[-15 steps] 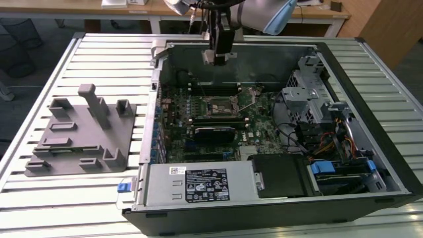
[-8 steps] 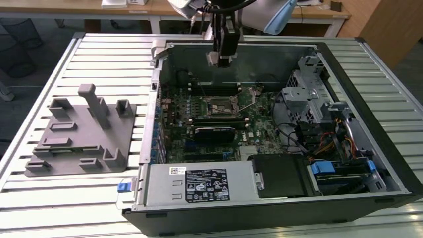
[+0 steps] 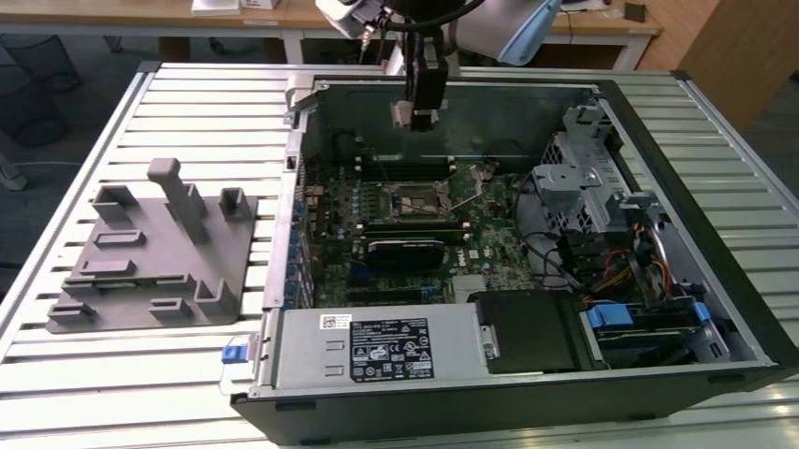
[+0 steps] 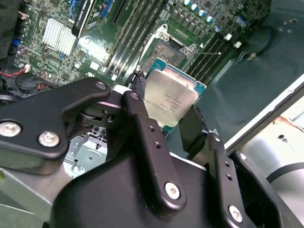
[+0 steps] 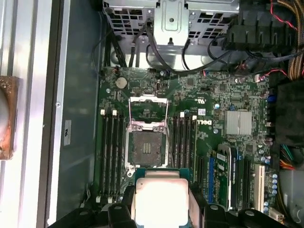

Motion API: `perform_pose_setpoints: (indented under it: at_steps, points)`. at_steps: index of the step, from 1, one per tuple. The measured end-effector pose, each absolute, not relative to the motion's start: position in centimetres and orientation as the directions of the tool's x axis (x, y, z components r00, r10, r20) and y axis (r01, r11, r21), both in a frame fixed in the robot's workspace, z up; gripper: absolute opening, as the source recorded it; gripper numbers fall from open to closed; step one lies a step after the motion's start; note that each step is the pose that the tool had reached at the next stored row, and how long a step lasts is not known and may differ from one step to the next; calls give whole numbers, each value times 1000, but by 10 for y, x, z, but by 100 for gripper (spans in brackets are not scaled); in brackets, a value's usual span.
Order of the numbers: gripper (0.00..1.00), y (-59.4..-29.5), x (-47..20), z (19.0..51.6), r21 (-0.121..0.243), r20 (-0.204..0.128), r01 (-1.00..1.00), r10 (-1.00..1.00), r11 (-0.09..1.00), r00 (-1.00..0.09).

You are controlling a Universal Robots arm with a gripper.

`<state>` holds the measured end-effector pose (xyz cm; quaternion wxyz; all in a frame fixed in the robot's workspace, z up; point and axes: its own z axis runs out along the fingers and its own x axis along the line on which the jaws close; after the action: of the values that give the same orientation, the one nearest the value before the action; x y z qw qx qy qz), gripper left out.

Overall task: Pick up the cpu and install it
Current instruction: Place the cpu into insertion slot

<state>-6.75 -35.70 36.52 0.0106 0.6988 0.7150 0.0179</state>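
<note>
Cpu: silver square, teal-edged

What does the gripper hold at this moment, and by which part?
The gripper holds the cpu, its fingers clamped on two opposite edges.

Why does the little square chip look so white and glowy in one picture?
In the first wrist view, light glares off the cpu, washing its metal top almost white; in the second wrist view it looks greyer, with a soft sheen; in the exterior view, the computer case is dimmer inside than the table.
</note>
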Motion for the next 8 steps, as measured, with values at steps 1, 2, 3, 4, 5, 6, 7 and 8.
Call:
perform_pose_setpoints:
  at_steps: [1, 2, 3, 4, 5, 6, 7, 8]
  points:
    - [53, -357, -67, 365, 40, 10, 999, 1000, 22, -22]
    - [53, -357, -67, 365, 40, 10, 999, 1000, 21, -21]
    - [53, -357, -67, 364, 40, 10, 999, 1000, 20, -20]
    - [53, -357, -67, 364, 40, 10, 999, 1000, 18, -19]
    - [53, -357, -67, 364, 40, 10, 999, 1000, 16, -17]
    - [53, -357, -67, 362, 40, 9, 999, 1000, 13, -13]
    - [53, -356, -67, 361, 40, 10, 999, 1000, 6, -6]
    - [53, -356, -67, 360, 40, 10, 999, 1000, -7, 7]
